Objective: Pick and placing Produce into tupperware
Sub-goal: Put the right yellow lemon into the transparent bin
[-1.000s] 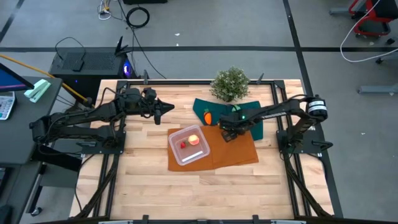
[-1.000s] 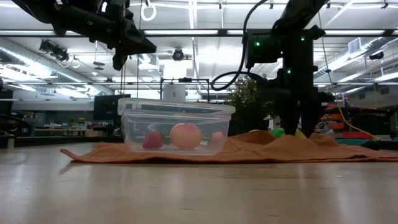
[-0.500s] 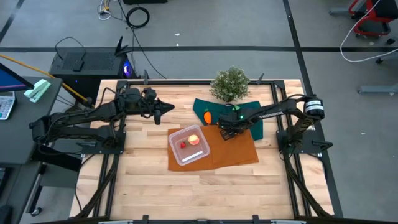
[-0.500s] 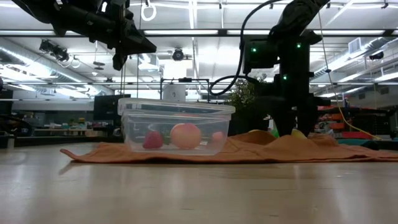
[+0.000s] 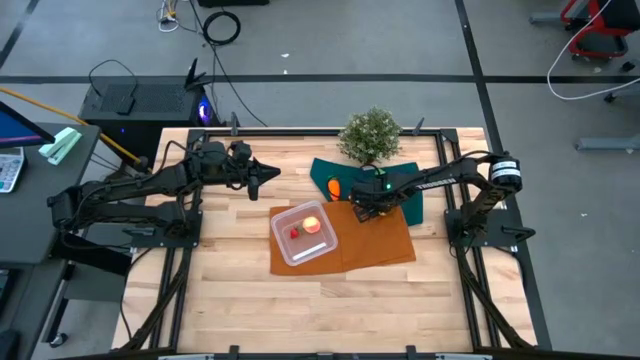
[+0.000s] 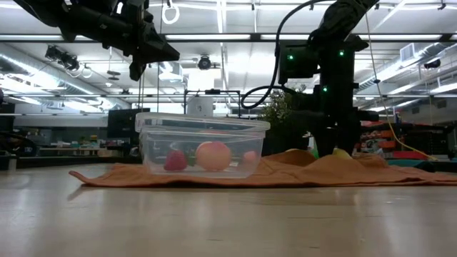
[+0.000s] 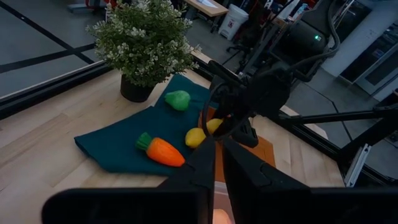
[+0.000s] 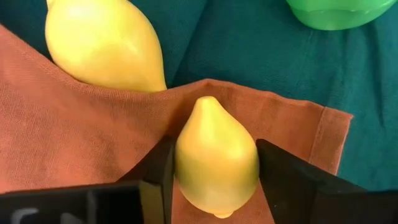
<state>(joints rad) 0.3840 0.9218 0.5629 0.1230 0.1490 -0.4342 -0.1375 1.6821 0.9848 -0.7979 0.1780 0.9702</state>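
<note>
The right claw (image 8: 214, 180) grips one lemon (image 8: 216, 158) on the orange cloth (image 8: 81, 137), a second lemon (image 8: 102, 43) just beside.

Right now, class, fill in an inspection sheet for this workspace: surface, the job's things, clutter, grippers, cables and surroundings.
Surface: wooden table with an orange cloth and a dark green cloth.
Job's things: clear container holding a peach-red fruit and a small red piece; carrot, green fruit and one lemon on the green cloth; second lemon on the orange cloth.
Clutter: potted plant.
Grippers: right gripper, fingers either side of the second lemon; left gripper shut, raised, empty.
Cables: on the floor beyond the table.
Surroundings: workshop, no person seen.
</note>
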